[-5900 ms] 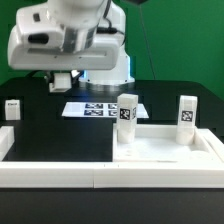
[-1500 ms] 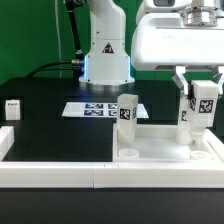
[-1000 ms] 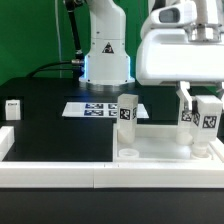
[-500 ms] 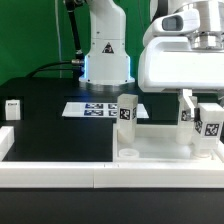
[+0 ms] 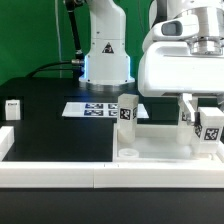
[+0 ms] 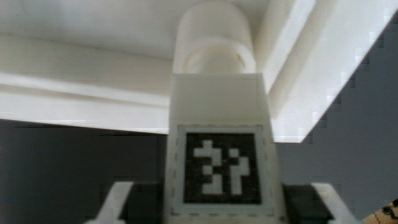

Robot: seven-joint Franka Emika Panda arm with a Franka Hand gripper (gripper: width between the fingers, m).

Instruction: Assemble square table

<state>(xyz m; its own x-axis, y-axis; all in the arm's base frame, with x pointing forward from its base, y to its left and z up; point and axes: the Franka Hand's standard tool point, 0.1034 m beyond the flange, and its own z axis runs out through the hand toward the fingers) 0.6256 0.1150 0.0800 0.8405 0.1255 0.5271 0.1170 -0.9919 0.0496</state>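
Observation:
The square table panel (image 5: pixel 160 141) lies flat at the exterior view's right, inside the white rail. One tagged white leg (image 5: pixel 127 112) stands upright at its far left corner. My gripper (image 5: pixel 208 118) is shut on another tagged leg (image 5: pixel 211 126) and holds it upright just above the panel's right side. A further leg (image 5: pixel 185 116) shows partly behind my fingers. A small white piece lies at the far left. In the wrist view the held leg (image 6: pixel 221 120) fills the middle between my fingers (image 6: pixel 125 205), over the panel's rim (image 6: pixel 107 80).
The marker board (image 5: pixel 98 108) lies behind the panel near the robot base (image 5: pixel 105 60). The low white border rail (image 5: pixel 60 174) runs along the front and up both sides. Black table surface (image 5: pixel 55 135) lies between the far-left piece and the panel.
My gripper, with the leg in it, has moved down and toward the exterior view's right, closer to the panel's right side. The other legs and the panel have not moved.

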